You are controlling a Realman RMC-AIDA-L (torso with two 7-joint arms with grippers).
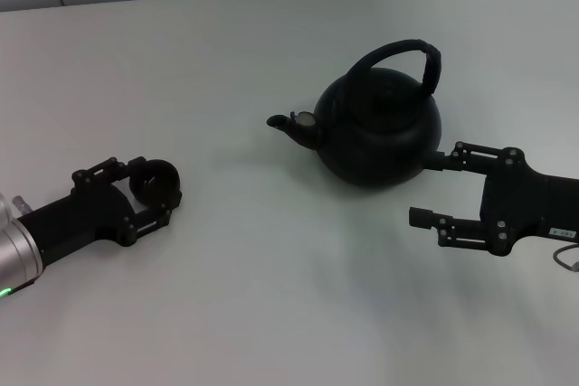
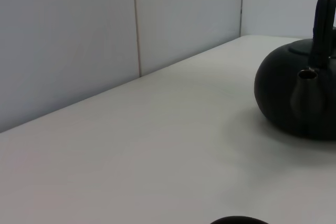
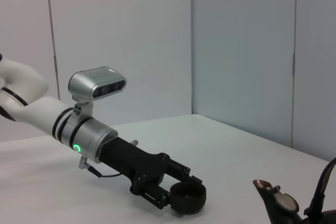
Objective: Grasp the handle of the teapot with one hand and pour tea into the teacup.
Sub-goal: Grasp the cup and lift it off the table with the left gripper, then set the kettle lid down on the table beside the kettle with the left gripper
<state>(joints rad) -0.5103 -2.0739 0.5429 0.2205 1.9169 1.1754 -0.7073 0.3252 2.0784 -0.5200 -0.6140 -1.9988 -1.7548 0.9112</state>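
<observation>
Right gripper (image 1: 432, 189), black with linked-bar fingers, is held well above the table with its jaws spread wide and nothing between them. One finger is well above the base of the large, squat, matte-black teapot (image 1: 380, 128), appearing to touch or nearly touch its body; the other points over bare table nearer the robot. It has no hold on the thick black arched handle (image 1: 403, 59), which is at about the height of the fingers, so in my judgement the grasp is not begun and the gripper must move across to reach the hoop.

Left gripper (image 1: 156, 193), at the left of the table and well apart from the pot, is closed around the small, round, dark, handleless teacup (image 1: 157, 181); the right wrist view confirms the cup seated between its fingers (image 3: 187, 198). This probably steadies the cup as the receiving vessel.

The short, stubby spout (image 1: 291, 126) points towards the cup's side, which suits the pour. The table (image 1: 271, 296) is plain, smooth and pale grey
</observation>
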